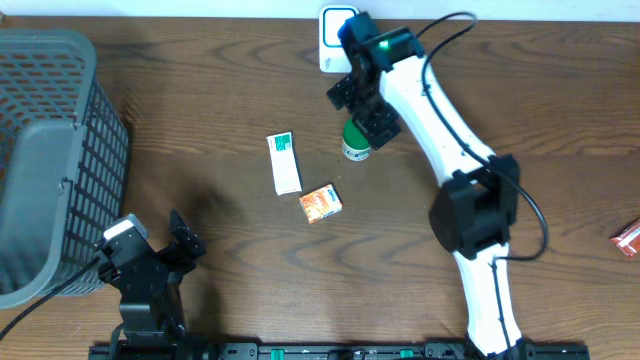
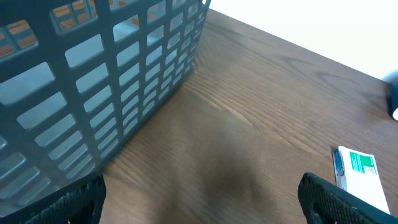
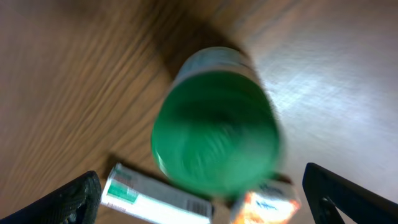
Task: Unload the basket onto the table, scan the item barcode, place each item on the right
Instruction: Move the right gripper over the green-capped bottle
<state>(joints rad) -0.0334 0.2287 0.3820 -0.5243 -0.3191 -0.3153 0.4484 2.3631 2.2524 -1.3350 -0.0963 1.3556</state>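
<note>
Two grippers stand spread wide, holding nothing. The right gripper hangs over the green-capped bottle, fingers clear of the cap. The bottle stands near table centre, with the scanner at its 12 by the far edge, a white box at 8 and an orange box at 7. The left gripper sits at the table's 7 o'clock edge, the basket at its 10 and bare wood toward 1.

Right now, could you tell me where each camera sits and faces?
Overhead: above the table, facing straight down; left arm and right arm show.
Left wrist: low, facing the basket; left gripper at bottom edge.
Right wrist: above the green-capped bottle, looking down; right gripper at bottom edge.
Shared: the white-green box, in all three.
</note>
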